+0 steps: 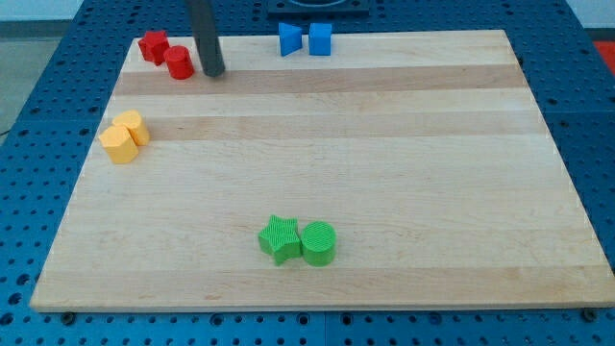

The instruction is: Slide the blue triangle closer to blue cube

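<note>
1. Wooden board (317,144) on a blue pegboard; blocks sit in four pairs.
2. You have no fingers to report: a bare rod, my tip (213,71) on the board just right of the red cylinder (179,63), well left of the blues.
3. Blue triangle (288,39) and blue cube (320,39) stand at the top edge, a slim gap between.
4. Bring the tip round to the triangle's left face, push rightward slowly.
5. Stop at contact, or the cube shifts.

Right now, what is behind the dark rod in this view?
My tip stands just right of the red cylinder. Behind the rod the wooden board and, higher up, the blue pegboard show; whatever the rod covers cannot be seen.
</note>
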